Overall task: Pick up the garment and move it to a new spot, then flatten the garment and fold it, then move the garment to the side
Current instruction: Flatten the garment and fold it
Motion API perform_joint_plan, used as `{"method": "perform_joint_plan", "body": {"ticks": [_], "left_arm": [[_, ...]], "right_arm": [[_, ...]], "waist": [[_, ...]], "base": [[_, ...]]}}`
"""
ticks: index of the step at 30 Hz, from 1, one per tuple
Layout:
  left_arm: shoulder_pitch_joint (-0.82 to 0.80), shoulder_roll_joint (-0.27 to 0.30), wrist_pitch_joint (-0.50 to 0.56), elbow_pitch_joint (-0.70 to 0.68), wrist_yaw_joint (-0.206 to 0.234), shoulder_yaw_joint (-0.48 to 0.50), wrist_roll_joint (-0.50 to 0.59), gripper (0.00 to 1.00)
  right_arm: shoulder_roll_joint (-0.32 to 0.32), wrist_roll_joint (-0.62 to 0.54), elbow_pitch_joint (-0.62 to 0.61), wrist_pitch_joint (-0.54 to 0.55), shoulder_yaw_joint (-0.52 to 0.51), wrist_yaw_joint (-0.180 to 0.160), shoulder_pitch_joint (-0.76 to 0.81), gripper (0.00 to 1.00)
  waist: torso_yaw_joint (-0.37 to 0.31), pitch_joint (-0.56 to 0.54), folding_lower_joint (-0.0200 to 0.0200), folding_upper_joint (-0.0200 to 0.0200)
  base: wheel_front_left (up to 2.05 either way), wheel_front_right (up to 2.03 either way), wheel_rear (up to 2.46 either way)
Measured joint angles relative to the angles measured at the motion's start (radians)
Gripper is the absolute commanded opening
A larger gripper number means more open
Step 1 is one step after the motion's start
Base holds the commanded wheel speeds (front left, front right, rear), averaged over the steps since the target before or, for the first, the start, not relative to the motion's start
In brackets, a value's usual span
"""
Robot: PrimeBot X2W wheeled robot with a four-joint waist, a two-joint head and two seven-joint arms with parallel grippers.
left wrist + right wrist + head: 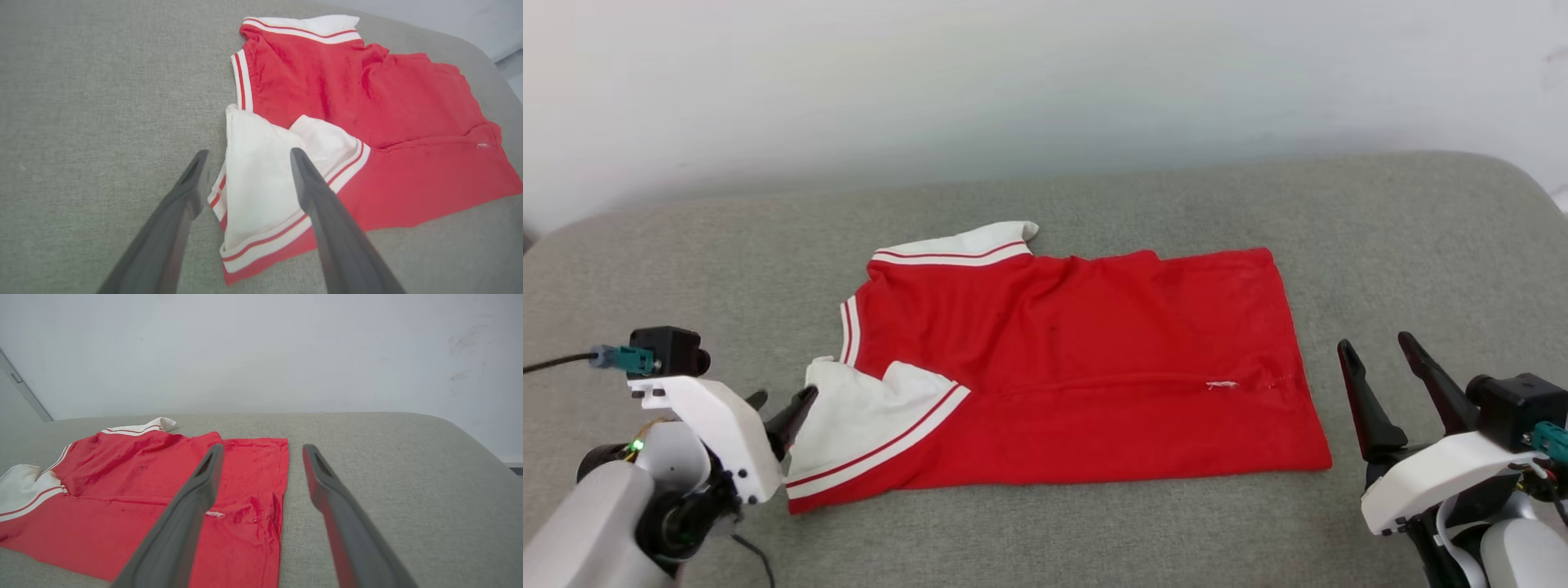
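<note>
Foreground, lower corners of the head view: left gripper (784,398) and right gripper (1374,343), each with its two dark fingers spread apart and nothing between them. Left fingertips sit at the edge of the near white sleeve (874,425); whether they touch the cloth cannot be told. In the left wrist view the same sleeve (261,183) lies between and beyond the open fingers. The right gripper stands just off the garment's hem end, over bare upholstery, with a clear gap.

Middle ground: garment (1078,367), red, lying flat in the centre of the grey cushioned surface (1094,539) as a rough rectangle. A straight crease runs along its length, with a small white mark (1222,385) on it, so the near portion is judged to be folded over the rest. The near sleeve is turned inward; the far sleeve (964,245) projects at the collar end. Flanking both short ends suits a two-handed lift, so folding the garment further appears to be what is left.

Background: plain pale wall (1013,82).
</note>
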Motion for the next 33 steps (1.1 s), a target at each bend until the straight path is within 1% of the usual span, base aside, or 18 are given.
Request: {"method": "perform_joint_plan", "body": {"ticks": [3,5,8,12,16,17,19,20,22,25,27,33], "left_arm": [[0.015,0.05,0.128,-0.033,0.003,-0.016,-0.033,1.0],[0.026,0.075,0.202,-0.042,0.014,-0.021,-0.06,1.0],[0.043,0.097,0.276,-0.047,0.032,-0.024,-0.09,1.0],[0.055,0.102,0.312,-0.042,0.039,-0.013,-0.128,1.0],[0.044,0.095,0.327,-0.018,0.018,-0.001,-0.162,1.0],[0.04,0.093,0.336,-0.015,0.017,0.0,-0.172,0.67],[0.037,0.09,0.344,-0.009,0.007,0.002,-0.182,0.15],[0.035,0.087,0.344,-0.006,0.002,0.003,-0.186,0.0],[0.031,0.078,0.334,0.003,-0.004,0.003,-0.185,0.0],[0.03,0.044,0.303,0.011,-0.018,0.001,-0.187,0.0],[0.03,0.037,0.278,0.015,-0.026,-0.004,-0.172,0.0],[0.019,0.025,0.204,-0.014,-0.031,-0.008,-0.129,0.0]], "right_arm": [[0.026,-0.014,-0.046,0.016,-0.008,0.0,0.013,1.0],[0.04,-0.019,-0.067,0.025,-0.014,0.0,0.019,1.0],[0.061,-0.023,-0.084,0.034,-0.016,0.0,0.02,1.0],[0.077,-0.023,-0.087,0.04,-0.02,0.0,0.02,1.0],[0.083,-0.01,-0.079,0.048,-0.03,0.0,0.014,1.0],[0.084,-0.004,-0.077,0.05,-0.032,0.0,0.014,1.0],[0.082,0.006,-0.072,0.062,-0.042,0.0,0.011,1.0],[0.078,0.014,-0.07,0.07,-0.046,0.0,0.01,1.0],[0.067,0.03,-0.068,0.099,-0.049,0.0,0.005,1.0],[0.041,0.059,-0.06,0.168,-0.06,0.0,-0.012,1.0],[0.026,0.086,-0.041,0.254,-0.068,0.0,-0.021,1.0],[-0.027,0.137,0.019,0.618,-0.072,0.0,-0.082,1.0]], "waist": [[-0.014,0.02,0.0,0.0],[-0.022,0.039,0.0001,0.0],[-0.035,0.071,0.0001,0.0],[-0.054,0.112,0.0001,0.0],[-0.068,0.149,0.0001,0.0],[-0.071,0.155,0.0001,0.0],[-0.075,0.163,0.0001,0.0],[-0.075,0.164,0.0001,0.0],[-0.071,0.163,0.0001,0.0],[-0.064,0.154,0.0002,0.0],[-0.057,0.145,0.0002,0.0],[-0.027,0.128,0.0003,0.0]], "base": [[0.0,0.0,0.0],[0.0,0.0,0.0],[0.0,0.0,0.0],[0.0,0.0,0.0],[0.0,0.0,0.0],[0.0,0.0,0.0],[0.0,0.0,0.0],[0.0,0.0,0.0],[0.0,0.0,0.0],[0.0,0.0,0.0],[0.0,0.0,0.0],[0.0,0.0,0.0]]}}
